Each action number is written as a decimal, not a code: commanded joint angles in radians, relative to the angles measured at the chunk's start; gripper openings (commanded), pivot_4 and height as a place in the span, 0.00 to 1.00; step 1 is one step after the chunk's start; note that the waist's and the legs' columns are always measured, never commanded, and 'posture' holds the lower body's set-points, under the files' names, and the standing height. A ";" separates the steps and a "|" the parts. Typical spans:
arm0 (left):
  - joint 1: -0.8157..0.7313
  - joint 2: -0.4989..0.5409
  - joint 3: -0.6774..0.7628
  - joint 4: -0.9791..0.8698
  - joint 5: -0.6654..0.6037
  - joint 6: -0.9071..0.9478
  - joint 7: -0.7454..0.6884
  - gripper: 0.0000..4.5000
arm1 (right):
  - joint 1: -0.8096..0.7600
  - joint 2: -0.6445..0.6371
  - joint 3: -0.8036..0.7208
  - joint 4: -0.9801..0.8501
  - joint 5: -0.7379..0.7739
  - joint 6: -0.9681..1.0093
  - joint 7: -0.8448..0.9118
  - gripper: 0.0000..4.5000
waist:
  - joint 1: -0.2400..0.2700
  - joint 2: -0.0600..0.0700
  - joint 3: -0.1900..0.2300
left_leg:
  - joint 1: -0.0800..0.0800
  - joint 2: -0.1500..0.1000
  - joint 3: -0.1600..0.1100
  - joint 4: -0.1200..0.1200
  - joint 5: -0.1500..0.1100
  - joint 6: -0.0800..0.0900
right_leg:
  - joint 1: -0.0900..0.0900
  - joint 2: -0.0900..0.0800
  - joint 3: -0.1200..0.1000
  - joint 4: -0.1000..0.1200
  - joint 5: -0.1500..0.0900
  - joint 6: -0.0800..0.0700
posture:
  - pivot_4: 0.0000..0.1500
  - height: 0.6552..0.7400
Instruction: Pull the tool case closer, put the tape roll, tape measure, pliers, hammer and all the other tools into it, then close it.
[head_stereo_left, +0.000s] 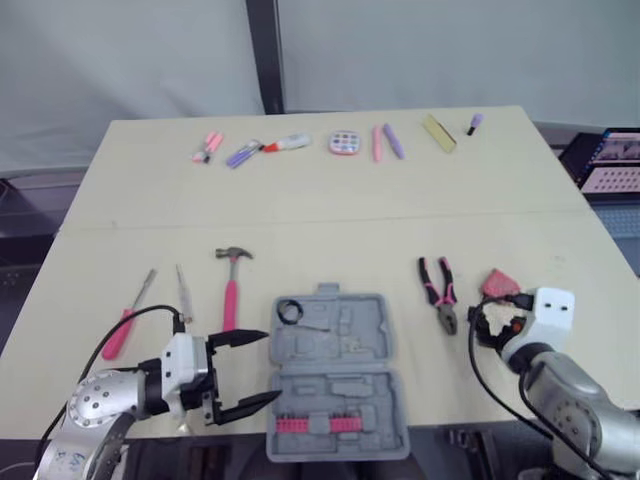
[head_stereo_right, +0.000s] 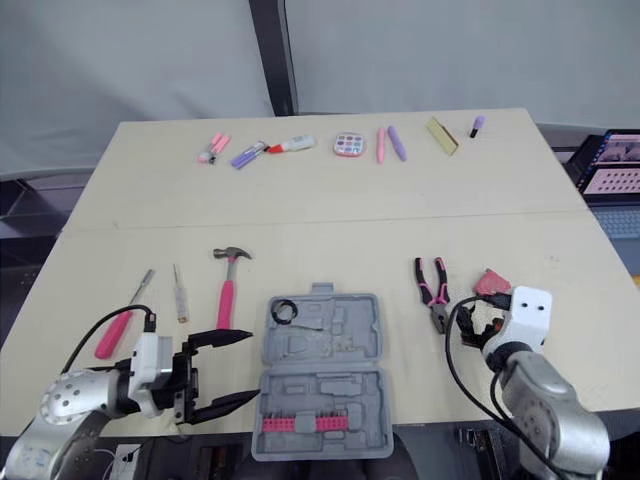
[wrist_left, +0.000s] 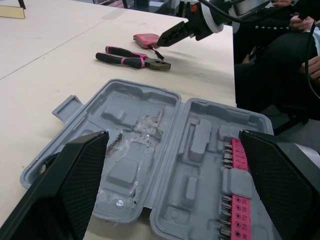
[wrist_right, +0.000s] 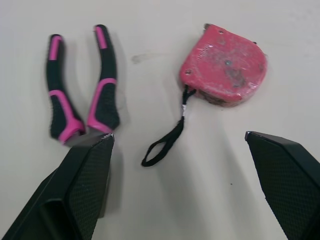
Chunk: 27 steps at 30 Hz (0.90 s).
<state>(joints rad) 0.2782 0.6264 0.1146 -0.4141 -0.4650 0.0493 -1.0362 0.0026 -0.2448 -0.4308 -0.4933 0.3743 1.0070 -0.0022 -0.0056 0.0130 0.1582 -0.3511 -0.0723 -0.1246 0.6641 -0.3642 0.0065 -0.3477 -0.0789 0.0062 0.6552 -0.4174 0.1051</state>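
Tool case (head_stereo_left: 335, 375): where is it found?

It is laid open and flat at the near edge of the tabletop (head_stereo_left: 330, 215), in the middle, between the two arms. A row of pink bits (head_stereo_left: 318, 424) is seated in its near half.

Is anything else seen in it?

A black tape roll (head_stereo_left: 290, 311) is lodged in the far left corner of the far half. The other moulded pockets are seen bare.

How is the left hand (head_stereo_left: 270, 366) held?

It is spread wide, and nothing is gripped. It is placed just to the left of the case, its fingers pointed toward the side of the case.

And the right hand (wrist_right: 177, 136)?

It too is opened wide and nothing is held. It is set to the right of the case, beside the pliers (wrist_right: 82, 95) and the pink tape measure (wrist_right: 224, 67), with the black strap of the tape measure seen between its fingers. Whether the tabletop is touched cannot be told.

Where are the remaining tools laid?

The pink-handled hammer (head_stereo_left: 232, 285) is laid just beyond the case's left side, with a slim screwdriver (head_stereo_left: 183, 292) and a pink-handled screwdriver (head_stereo_left: 128, 318) further left. A row of small items (head_stereo_left: 345, 142) is spread along the far end.
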 joint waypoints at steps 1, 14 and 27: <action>0.021 -0.008 0.006 -0.018 0.003 -0.022 0.015 1.00 | -0.031 0.003 0.020 0.046 -0.046 -0.036 -0.035 0.99 | -0.001 0.000 0.000 | 0.000 0.000 0.000 0.000 0.000 0.000 | 0.000 0.000 0.000 0.000 0.000 0.000 | 1.00 1.00; 0.085 0.001 0.025 -0.052 0.004 -0.037 0.056 1.00 | -0.142 0.042 0.053 0.232 -0.126 -0.112 -0.082 0.99 | -0.020 0.001 0.000 | -0.001 0.000 0.001 0.000 0.000 0.000 | -0.003 0.000 0.000 0.005 0.000 0.000 | 1.00 1.00; 0.111 0.007 0.032 -0.098 -0.003 -0.014 0.094 1.00 | -0.180 0.059 0.066 0.291 -0.145 -0.140 -0.091 0.99 | -0.023 0.001 -0.001 | 0.000 0.000 0.001 0.000 0.000 0.000 | -0.003 0.000 0.001 0.005 0.000 0.000 | 1.00 1.00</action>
<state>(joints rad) 0.3768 0.6289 0.1355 -0.4724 -0.4627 0.0354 -0.9485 -0.1782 -0.1904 -0.3636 -0.2096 0.2358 0.8721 -0.0799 -0.0290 0.0141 0.1572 -0.3517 -0.0721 -0.1239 0.6640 -0.3642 0.0065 -0.3510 -0.0788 0.0068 0.6606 -0.4174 0.1050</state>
